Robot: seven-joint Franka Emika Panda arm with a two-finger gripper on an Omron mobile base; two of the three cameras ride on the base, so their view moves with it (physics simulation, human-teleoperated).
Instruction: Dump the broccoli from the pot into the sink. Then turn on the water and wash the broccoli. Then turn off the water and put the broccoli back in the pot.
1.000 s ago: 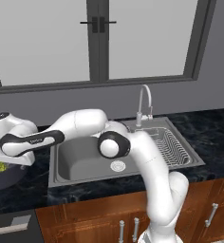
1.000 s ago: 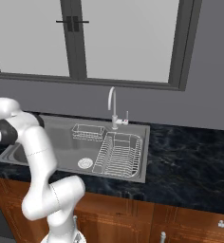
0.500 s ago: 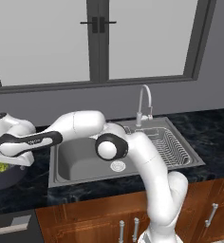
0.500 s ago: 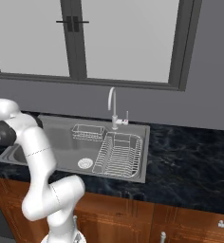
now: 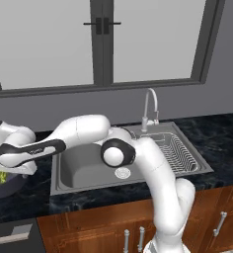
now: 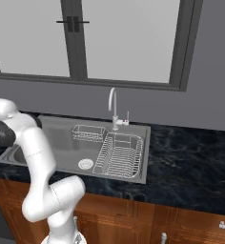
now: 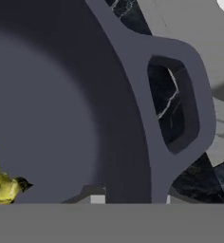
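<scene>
Sitting in dark pot point(image 7: 61, 118), lumpy yellow-green broccoli point(image 7: 2, 186)

Open sink point(image 5: 84, 165) beside racks point(image 5: 175, 150)

The white arm point(image 5: 153, 168) rises from its base, bends at a dark elbow joint point(image 5: 116, 153) and reaches far out to its left, forearm nearly level. At its end the wrist turns downward, so the tool point(image 5: 5, 170) hangs low, pointing down. In the hand view the fingertips point(image 7: 97, 199) barely clear the bottom edge, standing close on either side of a pot's wall point(image 7: 133, 142), beside its loop handle.
</scene>
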